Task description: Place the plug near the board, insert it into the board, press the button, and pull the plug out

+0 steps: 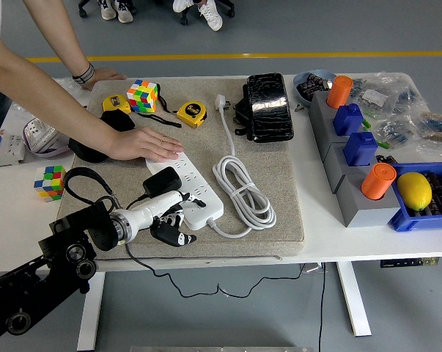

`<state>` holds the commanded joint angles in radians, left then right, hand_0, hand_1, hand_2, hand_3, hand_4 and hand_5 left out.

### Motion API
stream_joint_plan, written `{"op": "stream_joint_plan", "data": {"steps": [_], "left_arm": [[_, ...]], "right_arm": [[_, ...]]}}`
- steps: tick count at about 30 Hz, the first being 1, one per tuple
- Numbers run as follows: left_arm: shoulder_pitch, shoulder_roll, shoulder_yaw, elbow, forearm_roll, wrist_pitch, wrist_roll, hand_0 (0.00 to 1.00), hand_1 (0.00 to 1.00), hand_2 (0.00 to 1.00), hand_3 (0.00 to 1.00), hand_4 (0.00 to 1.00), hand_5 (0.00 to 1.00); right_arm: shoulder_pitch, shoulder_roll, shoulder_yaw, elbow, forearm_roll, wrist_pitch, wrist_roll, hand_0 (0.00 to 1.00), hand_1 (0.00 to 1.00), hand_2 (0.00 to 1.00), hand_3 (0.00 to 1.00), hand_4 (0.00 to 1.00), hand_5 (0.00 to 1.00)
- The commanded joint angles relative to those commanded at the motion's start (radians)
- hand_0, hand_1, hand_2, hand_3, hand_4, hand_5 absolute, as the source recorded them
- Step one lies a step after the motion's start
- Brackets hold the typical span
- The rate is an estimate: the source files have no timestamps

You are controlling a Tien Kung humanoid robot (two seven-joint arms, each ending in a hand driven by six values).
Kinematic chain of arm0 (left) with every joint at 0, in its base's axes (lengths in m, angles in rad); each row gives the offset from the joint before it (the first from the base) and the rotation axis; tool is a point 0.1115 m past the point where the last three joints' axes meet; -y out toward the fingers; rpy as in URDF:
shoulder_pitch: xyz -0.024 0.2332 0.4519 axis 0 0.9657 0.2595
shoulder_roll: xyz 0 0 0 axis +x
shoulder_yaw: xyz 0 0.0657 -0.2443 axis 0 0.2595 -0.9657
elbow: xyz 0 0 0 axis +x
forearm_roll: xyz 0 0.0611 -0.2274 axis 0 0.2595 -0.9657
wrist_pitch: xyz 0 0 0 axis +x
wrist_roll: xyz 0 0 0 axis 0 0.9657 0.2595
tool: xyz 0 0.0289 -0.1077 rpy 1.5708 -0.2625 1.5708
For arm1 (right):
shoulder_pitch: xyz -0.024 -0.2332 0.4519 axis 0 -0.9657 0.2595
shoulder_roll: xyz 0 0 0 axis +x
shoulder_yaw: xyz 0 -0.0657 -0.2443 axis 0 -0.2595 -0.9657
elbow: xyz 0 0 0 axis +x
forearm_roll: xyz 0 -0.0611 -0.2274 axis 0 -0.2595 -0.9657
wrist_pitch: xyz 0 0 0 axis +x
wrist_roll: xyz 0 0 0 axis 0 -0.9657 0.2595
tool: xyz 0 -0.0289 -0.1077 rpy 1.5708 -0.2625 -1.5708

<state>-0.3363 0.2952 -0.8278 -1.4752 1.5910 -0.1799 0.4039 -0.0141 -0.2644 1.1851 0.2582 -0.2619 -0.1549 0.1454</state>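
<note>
Left hand (169, 220) lies at the near end of the board (188, 192) on the mat (279, 183), with the plug (162, 181) just behind it, a person's hand (144, 143) on the board's far end, the coiled cable (242, 192) to its right, and the bins (352, 147) well right on the surface (15, 220).

A black plug (163, 181) sits on the white board's (195, 194) left side, seemingly inserted.
</note>
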Motion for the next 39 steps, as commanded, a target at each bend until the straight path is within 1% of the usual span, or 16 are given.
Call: {"op": "stream_joint_plan", "data": {"steps": [13,16,18,19,20,22,24,25,27,30,31,33,36,37,39], "left_arm": [[-0.003,-0.002,0.017,0.018,0.026,0.001,0.007,0.059,0.087,0.154,0.829,0.790,0.002],[0.000,-0.001,0.014,0.013,0.027,0.010,-0.007,0.059,0.087,0.154,0.829,0.790,0.002],[0.005,0.000,0.002,-0.002,0.018,0.036,-0.041,0.059,0.087,0.154,0.829,0.790,0.002],[0.006,0.001,-0.004,-0.009,0.013,0.045,-0.055,0.060,0.087,0.160,0.781,0.732,0.002],[0.007,0.002,-0.009,-0.014,0.009,0.051,-0.065,0.060,0.087,0.160,0.781,0.732,0.002],[0.013,0.005,-0.026,-0.026,-0.032,0.107,-0.134,0.060,0.087,0.160,0.781,0.732,0.002],[0.018,0.006,-0.038,-0.023,-0.076,0.151,-0.200,0.060,0.087,0.160,0.781,0.732,0.002],[0.021,0.005,-0.041,-0.015,-0.106,0.182,-0.243,0.140,0.086,0.200,0.614,0.738,0.081],[0.023,0.005,-0.044,0.001,-0.146,0.243,-0.321,0.140,0.086,0.200,0.614,0.738,0.081],[0.023,0.004,-0.040,0.026,-0.181,0.333,-0.419,0.140,0.086,0.200,0.614,0.738,0.081],[0.023,0.004,-0.039,0.033,-0.185,0.360,-0.444,0.201,0.204,0.308,0.544,0.838,0.180],[0.022,0.001,-0.040,0.049,-0.190,0.401,-0.476,0.201,0.204,0.308,0.544,0.838,0.180],[0.020,-0.005,-0.044,0.075,-0.190,0.442,-0.491,0.201,0.204,0.308,0.544,0.838,0.180],[0.020,-0.008,-0.047,0.086,-0.174,0.456,-0.491,0.381,0.485,0.533,0.547,0.899,0.242],[0.018,-0.013,-0.051,0.105,-0.118,0.475,-0.477,0.381,0.485,0.533,0.547,0.899,0.242]], "right_arm": [[0.002,0.003,0.005,0.000,-0.003,0.000,0.000,0.548,0.568,0.521,0.503,0.813,0.349],[0.002,0.003,0.009,0.001,-0.005,0.000,0.001,0.548,0.568,0.521,0.503,0.813,0.349],[0.002,0.003,0.010,0.001,-0.005,0.000,0.001,0.548,0.568,0.521,0.503,0.813,0.349],[0.002,0.004,0.009,0.000,-0.005,0.000,0.001,0.548,0.568,0.521,0.503,0.813,0.349],[0.001,0.004,0.009,0.000,-0.004,0.000,0.001,0.548,0.568,0.521,0.503,0.813,0.349],[0.001,0.004,0.009,0.000,-0.005,0.000,0.001,0.548,0.568,0.521,0.503,0.813,0.349],[0.000,0.004,0.009,0.000,-0.005,0.000,0.001,0.548,0.568,0.521,0.503,0.813,0.349],[0.000,0.005,0.008,0.000,-0.005,0.000,0.001,0.548,0.568,0.521,0.503,0.813,0.350],[0.002,0.005,0.007,0.000,-0.005,0.000,0.001,0.548,0.568,0.521,0.503,0.813,0.350],[0.002,0.006,0.009,0.000,-0.005,0.000,0.001,0.548,0.568,0.521,0.503,0.813,0.350],[0.002,0.006,0.009,0.001,-0.005,0.000,0.001,0.548,0.568,0.521,0.502,0.813,0.350],[0.002,0.005,0.009,0.000,-0.004,0.000,0.001,0.548,0.568,0.521,0.502,0.813,0.350],[0.002,0.005,0.008,0.000,-0.003,0.000,0.001,0.548,0.568,0.521,0.502,0.813,0.350],[0.002,0.005,0.009,0.000,-0.004,0.000,0.001,0.548,0.568,0.521,0.502,0.813,0.350],[0.002,0.004,0.008,0.001,-0.004,0.000,0.001,0.547,0.567,0.521,0.503,0.812,0.349]]}}
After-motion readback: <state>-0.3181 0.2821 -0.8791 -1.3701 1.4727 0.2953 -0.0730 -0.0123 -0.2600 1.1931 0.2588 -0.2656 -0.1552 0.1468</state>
